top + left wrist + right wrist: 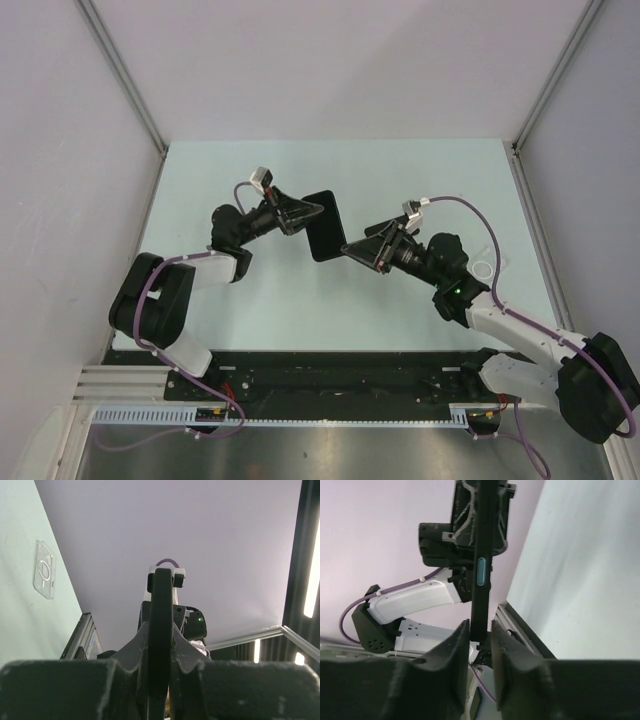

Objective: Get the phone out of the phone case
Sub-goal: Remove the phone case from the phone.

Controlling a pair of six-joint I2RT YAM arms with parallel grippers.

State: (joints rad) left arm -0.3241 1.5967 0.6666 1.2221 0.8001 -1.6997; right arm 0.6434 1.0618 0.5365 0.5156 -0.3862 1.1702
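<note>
Top external: my left fingers [320,211] clamp the phone still in its black case [322,230], right fingers [348,249] narrow around it, grip unclear; the clear plastic case [44,570] lies well apart from both; I judge removal not yet done.

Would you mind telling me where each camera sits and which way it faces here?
Top external: above and behind the bases, looking down at the table; both arms show, left gripper and right gripper meeting at the phone.
Left wrist: rides that wrist, looking along its own fingers past the phone to the right arm.
Right wrist: rides that wrist, looking along its own fingers past the phone to the left arm.
Shared: both wrist views show the phone edge-on with the opposite arm behind it.
</note>
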